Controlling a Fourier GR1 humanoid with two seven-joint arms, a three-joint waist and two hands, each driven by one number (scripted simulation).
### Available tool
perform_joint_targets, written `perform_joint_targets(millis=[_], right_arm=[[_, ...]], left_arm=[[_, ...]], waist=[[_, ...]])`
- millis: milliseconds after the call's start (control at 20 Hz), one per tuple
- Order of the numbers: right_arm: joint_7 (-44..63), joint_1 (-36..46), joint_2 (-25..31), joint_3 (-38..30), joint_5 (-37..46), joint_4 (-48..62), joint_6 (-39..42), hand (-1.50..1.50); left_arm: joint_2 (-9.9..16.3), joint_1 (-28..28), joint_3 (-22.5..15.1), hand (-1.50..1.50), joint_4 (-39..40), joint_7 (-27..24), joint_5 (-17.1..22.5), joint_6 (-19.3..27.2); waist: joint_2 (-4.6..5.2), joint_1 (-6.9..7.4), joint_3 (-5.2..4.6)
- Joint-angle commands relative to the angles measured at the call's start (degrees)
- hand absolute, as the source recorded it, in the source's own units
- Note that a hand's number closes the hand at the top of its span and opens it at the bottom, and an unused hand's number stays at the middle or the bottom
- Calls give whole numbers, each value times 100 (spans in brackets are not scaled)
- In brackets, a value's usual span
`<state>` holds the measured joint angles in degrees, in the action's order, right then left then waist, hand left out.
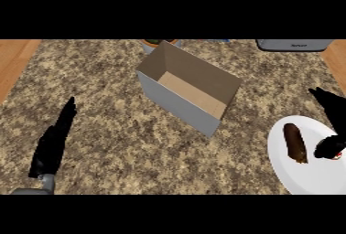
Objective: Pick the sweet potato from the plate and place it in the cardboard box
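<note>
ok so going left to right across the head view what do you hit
left hand → cardboard box → sweet potato on the plate → right hand

Speckled brown-and-beige granite counter (121, 132), orange wood strips at both its side edges, cardboard box (189, 91) tan-brown inside with grey outer walls, white plate (304, 176), dark brown sweet potato (294, 142), black left hand (55, 137), black right hand (331, 114), grey appliance (294, 44)

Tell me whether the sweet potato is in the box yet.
Not yet: the sweet potato lies on the white plate; the cardboard box shows nothing inside.
</note>
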<state>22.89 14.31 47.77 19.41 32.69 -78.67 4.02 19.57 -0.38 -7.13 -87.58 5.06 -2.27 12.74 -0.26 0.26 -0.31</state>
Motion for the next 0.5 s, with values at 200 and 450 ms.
perform_joint_targets(millis=[200, 450], right_arm=[[2232, 236, -609, 507, 30, -934, 1822, -150], [2539, 432, -1393, 410, 702, -339, 1665, -150]], left_arm=[[195, 215, 246, 0, -309, 61, 188, -321], [-159, 255, 56, 0, -439, 126, -232, -131]], waist=[[9, -3, 25], [26, 18, 32]])
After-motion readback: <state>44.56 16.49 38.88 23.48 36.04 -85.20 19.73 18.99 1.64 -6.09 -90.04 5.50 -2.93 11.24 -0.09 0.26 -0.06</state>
